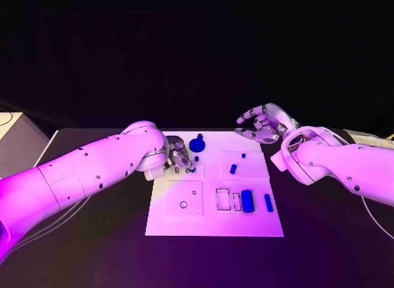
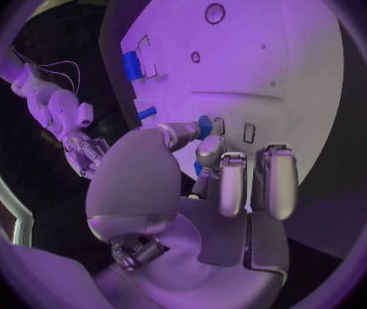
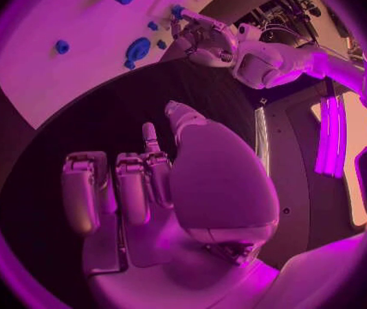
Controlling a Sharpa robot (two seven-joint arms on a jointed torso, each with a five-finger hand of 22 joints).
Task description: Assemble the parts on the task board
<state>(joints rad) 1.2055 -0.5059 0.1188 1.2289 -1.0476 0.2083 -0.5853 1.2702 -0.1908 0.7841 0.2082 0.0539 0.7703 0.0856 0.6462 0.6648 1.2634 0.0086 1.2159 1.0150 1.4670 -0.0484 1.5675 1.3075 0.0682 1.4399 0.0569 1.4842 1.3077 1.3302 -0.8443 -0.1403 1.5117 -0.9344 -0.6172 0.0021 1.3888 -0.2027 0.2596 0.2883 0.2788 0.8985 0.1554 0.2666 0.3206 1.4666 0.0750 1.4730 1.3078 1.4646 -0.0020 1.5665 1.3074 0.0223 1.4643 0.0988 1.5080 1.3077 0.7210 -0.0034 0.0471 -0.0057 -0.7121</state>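
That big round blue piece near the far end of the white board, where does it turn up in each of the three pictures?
Head view: round blue piece at the task board's far edge, beside the left hand.
Left wrist view: I cannot pick it out.
Right wrist view: at, near the left hand.
Shared landmark: the task board.

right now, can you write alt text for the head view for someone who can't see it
A white task board lies mid-table with small blue parts on it. The left hand reaches over the board's far left area beside a round blue part, while the right hand hovers with curled fingers beyond its far right corner, holding nothing.
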